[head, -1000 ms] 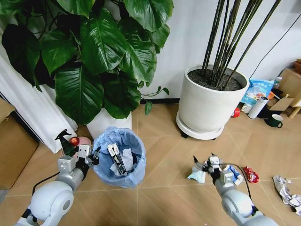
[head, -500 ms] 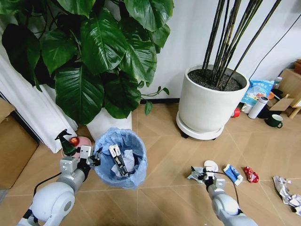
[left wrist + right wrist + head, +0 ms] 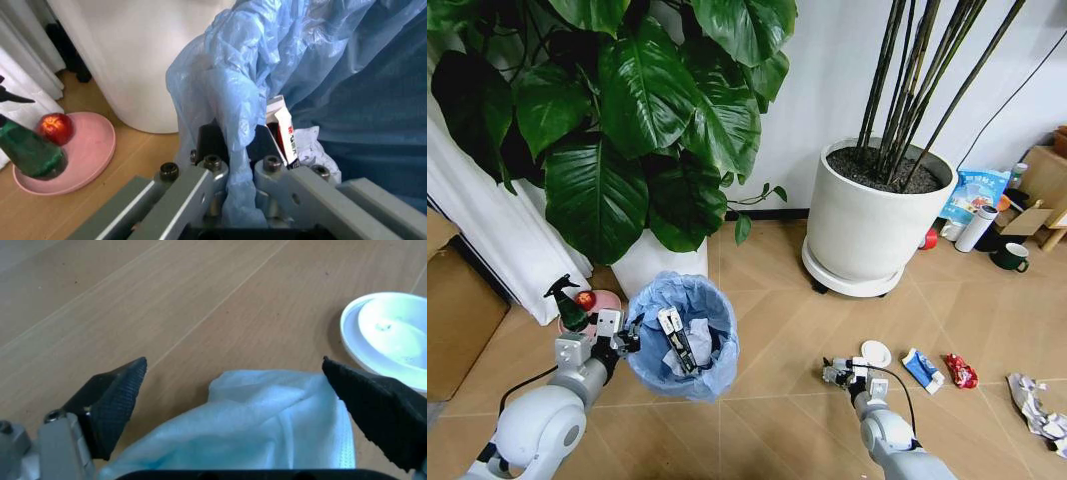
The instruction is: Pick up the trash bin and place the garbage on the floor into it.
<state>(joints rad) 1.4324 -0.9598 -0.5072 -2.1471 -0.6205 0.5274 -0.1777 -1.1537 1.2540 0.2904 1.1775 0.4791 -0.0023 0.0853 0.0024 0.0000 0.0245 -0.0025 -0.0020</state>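
The trash bin (image 3: 683,338), dark and lined with a crinkly light-blue bag, stands on the floor (image 3: 777,310) holding crumpled paper and a small carton. My left gripper (image 3: 627,336) is shut on its near rim; the left wrist view shows its fingers (image 3: 212,150) pinching rim and bag. Low over the floor, my right gripper (image 3: 841,372) stands open astride a crumpled pale-blue and white piece of garbage (image 3: 260,425), with one pad (image 3: 115,402) on each side. A white disc (image 3: 875,353), a blue wrapper (image 3: 920,368), a red wrapper (image 3: 960,371) and a silvery wrapper (image 3: 1037,405) lie further right.
A large white pot (image 3: 877,215) with dark stalks stands behind the litter, and a leafy plant in a white pot (image 3: 652,262) stands behind the bin. Left of the bin are a pink plate (image 3: 605,300) with an apple and a green bottle (image 3: 565,305). A white thermos (image 3: 975,228) and a green mug (image 3: 1011,258) stand at the far right.
My right gripper has dropped toward the floor and shifted left onto the pale-blue crumpled piece, uncovering the white disc and the blue wrapper. The left gripper and bin have not moved.
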